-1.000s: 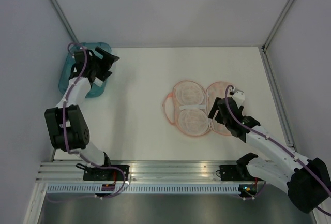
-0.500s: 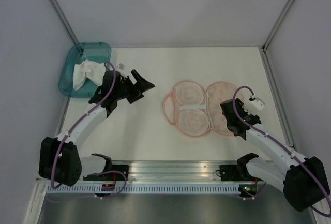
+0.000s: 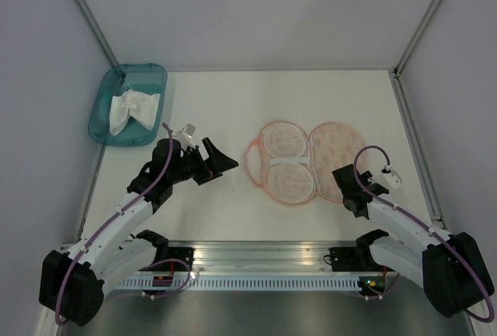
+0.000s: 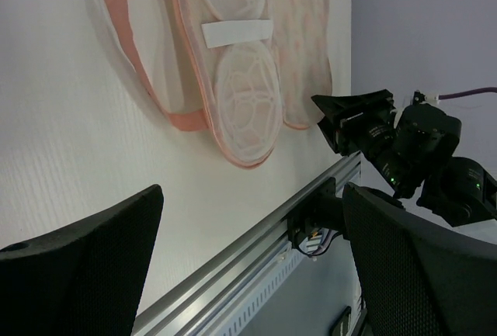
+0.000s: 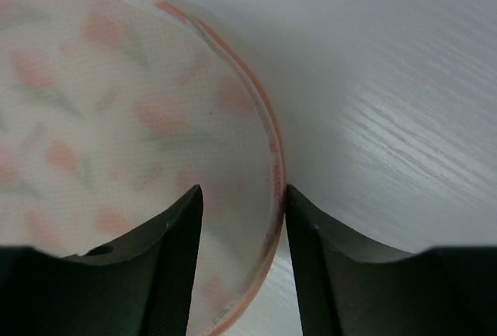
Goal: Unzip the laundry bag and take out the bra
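Note:
The laundry bag (image 3: pixel 299 161) lies unzipped and spread flat in two halves at the table's middle, mesh cups and pink edging showing. The bra (image 3: pixel 130 109), crumpled white fabric, lies in the teal tray (image 3: pixel 101 122) at the back left. My left gripper (image 3: pixel 219 165) is open and empty, left of the bag and pointing toward it. In the left wrist view the bag (image 4: pixel 233 64) is above the wide-apart jaws (image 4: pixel 252 274). My right gripper (image 3: pixel 344 179) is at the bag's near right edge. In the right wrist view it (image 5: pixel 242 212) is slightly open over the bag's pink rim (image 5: pixel 273 157).
The aluminium rail (image 3: pixel 256 258) with both arm bases runs along the near edge. White walls with metal posts close in the left, back and right sides. The right arm (image 4: pixel 404 146) shows in the left wrist view.
My left arm has drawn back from the tray toward the table's middle, leaving the bra in the tray. My right gripper has slid back off the bag toward its near right edge.

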{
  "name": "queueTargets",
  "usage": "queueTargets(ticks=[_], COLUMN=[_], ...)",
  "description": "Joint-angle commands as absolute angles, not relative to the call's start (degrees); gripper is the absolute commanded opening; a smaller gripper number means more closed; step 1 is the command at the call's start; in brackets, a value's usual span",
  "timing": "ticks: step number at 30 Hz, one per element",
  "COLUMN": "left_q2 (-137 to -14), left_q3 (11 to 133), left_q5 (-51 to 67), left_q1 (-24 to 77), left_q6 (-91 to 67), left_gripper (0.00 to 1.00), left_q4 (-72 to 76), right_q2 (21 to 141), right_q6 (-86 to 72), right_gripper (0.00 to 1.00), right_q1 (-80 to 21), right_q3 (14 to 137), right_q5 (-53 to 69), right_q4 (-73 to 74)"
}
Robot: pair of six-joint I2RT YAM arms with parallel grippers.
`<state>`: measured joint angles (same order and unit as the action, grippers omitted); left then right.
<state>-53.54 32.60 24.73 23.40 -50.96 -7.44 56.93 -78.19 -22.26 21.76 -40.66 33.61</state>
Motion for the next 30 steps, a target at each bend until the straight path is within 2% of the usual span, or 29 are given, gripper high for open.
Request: queueTargets(ticks=[1, 4, 7, 10, 15, 18, 23, 26, 30], left_q2=[-50.4, -49.7, -49.2, -48.3, -46.2, -45.3, -44.2, -43.5, -42.5], left_q3=[31.5, 30.9, 30.5, 30.7, 30.9, 31.0, 30.8, 30.4, 29.5], left_q5=[26.3, 26.4, 26.5, 26.6, 25.8, 25.1, 23.7, 22.6, 21.0], left_q1=[23.6, 23.6, 23.6, 23.6, 23.6, 23.6, 23.6, 23.6, 23.6], left_q6=[-50.7, -50.5, -50.4, -49.9, -49.6, -49.5, -49.8, -49.9, -50.2], left_gripper=[1.0, 1.0, 1.0, 1.0, 1.0, 1.0, 1.0, 1.0, 1.0], left_q4=[-7.6, -8.3, -8.9, -9.7, -11.6, -12.7, -13.5, -14.5, -15.4], right_q2=[59.4, 61.4, 60.1, 54.0, 42.2, 42.2, 53.8, 64.6, 71.5], right_q6=[-81.0, -80.4, -76.0, -68.6, -53.0, -41.4, -26.2, -16.8, -8.5], right_gripper=[0.5, 0.25, 0.09, 0.0, 0.01, 0.01, 0.01, 0.0, 0.0], right_q1=[-22.1, -22.1, -22.1, -22.1, -22.2, -22.2, -25.1, -35.6, -47.5], right_q3=[20.0, 19.2, 19.1, 19.2, 22.0, 25.2, 31.5, 35.2, 35.6], right_q5=[-38.2, -37.4, -37.2, -38.5, -37.5, -32.4, -12.7, -12.8, -9.5], right_q4=[27.7, 24.2, 20.6, 18.0, 12.5, 7.4, -2.2, -5.8, -14.7])
